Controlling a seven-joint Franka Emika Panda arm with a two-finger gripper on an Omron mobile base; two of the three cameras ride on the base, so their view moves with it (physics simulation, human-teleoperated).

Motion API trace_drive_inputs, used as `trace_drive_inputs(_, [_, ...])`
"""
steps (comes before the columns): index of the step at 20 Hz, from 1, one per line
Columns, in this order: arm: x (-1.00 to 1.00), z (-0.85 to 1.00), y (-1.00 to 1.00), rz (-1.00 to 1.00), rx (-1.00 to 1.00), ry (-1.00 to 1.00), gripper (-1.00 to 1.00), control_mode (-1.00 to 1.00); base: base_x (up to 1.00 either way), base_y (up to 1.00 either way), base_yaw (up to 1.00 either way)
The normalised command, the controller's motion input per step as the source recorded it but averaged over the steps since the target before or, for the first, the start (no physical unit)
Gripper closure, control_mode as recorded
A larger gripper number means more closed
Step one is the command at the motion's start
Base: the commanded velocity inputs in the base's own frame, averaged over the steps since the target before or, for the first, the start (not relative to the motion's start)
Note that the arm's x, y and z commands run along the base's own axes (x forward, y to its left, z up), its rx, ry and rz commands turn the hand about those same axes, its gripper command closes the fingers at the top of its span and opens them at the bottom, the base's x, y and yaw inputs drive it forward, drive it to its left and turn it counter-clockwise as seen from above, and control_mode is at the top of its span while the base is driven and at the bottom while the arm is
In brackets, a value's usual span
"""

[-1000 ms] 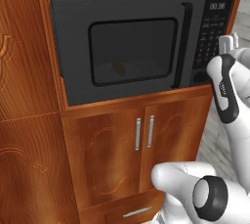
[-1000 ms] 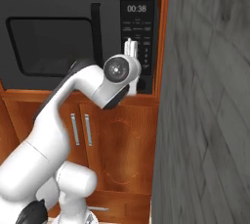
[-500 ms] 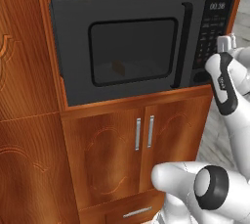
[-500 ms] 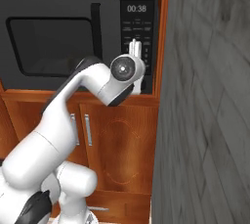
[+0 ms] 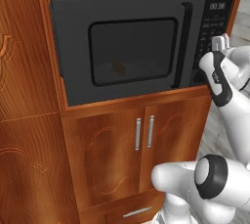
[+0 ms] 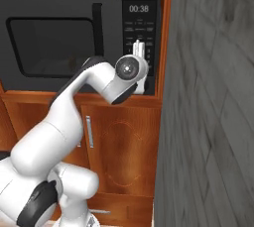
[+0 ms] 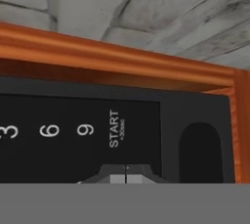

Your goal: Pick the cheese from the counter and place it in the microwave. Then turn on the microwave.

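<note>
The black microwave [image 5: 73, 47] sits built into wooden cabinetry with its door closed. Behind the dark glass window a small tan cheese [image 5: 117, 67] rests on the oven floor. My gripper [image 5: 220, 42] is shut and holds nothing, its tips pointing at the button panel [image 5: 215, 25] right of the vertical bar handle [image 5: 181, 47]. In the right base view the gripper [image 6: 140, 47] stands against the panel [image 6: 139, 28] below the lit display [image 6: 139, 9]. In the hand view the closed fingertips [image 7: 126, 176] sit just below the START key [image 7: 114, 128], very near the panel face.
Brown cabinet doors [image 5: 112, 154] with silver bar handles [image 5: 138, 133] stand under the microwave, and a drawer [image 5: 136, 212] below them. A grey stone wall [image 6: 213, 102] rises close on the right. A tall wooden panel [image 5: 24, 120] flanks the left.
The hand has crept slightly closer to the button panel and the elbow has shifted a little. The microwave door stays closed and the cheese has not moved.
</note>
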Motion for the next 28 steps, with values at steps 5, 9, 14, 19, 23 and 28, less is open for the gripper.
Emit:
trace_drive_inputs(5, [0.27, -0.06, 0.00, 0.00, 0.00, -0.02, 1.00, -1.00, 0.00, 0.00, 0.00])
trace_drive_inputs(9, [0.21, -0.10, -0.08, 0.00, 0.00, -0.03, 1.00, -1.00, 0.00, 0.00, 0.00])
trace_drive_inputs(14, [0.15, -0.11, -0.16, 0.00, 0.00, -0.03, 1.00, -1.00, 0.00, 0.00, 0.00])
trace_drive_inputs(19, [0.06, -0.10, -0.29, 0.00, 0.00, -0.06, 1.00, -1.00, 0.00, 0.00, 0.00])
trace_drive_inputs(23, [0.00, -0.06, -0.46, 0.00, 0.00, -0.11, 1.00, -1.00, 0.00, 0.00, 0.00])
trace_drive_inputs(28, [0.02, -0.07, -0.17, 0.00, 0.00, -0.10, 1.00, -1.00, 0.00, 0.00, 0.00])
